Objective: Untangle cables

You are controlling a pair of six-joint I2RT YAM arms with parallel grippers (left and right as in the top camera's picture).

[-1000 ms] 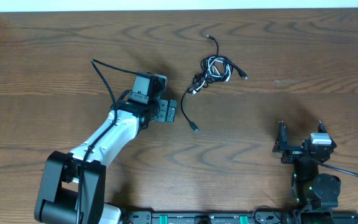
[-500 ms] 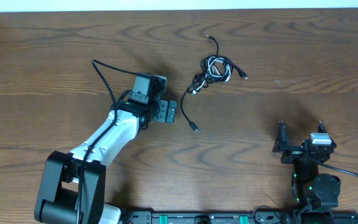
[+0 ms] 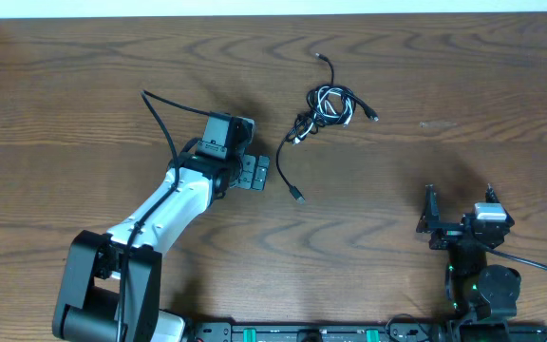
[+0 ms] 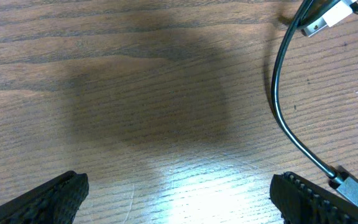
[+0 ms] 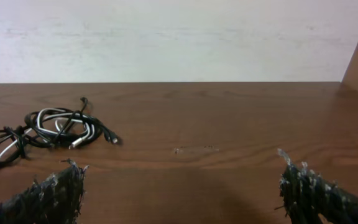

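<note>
Cables [image 3: 323, 109] lay knotted far centre, one black tail [image 4: 273, 93] trailing nearward; left gripper [image 3: 256, 173] wide beside it, right gripper [image 3: 459, 214] wide, well apart; tugging that tail alone could have tightened the knot.

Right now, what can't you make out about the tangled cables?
Overhead: bundle of thin black and white cords too small; strand count and crossings unclear.
Left wrist: one black cord shows; its metal plug cut by the right edge.
Right wrist: bundle's left end cut by the left edge.
</note>
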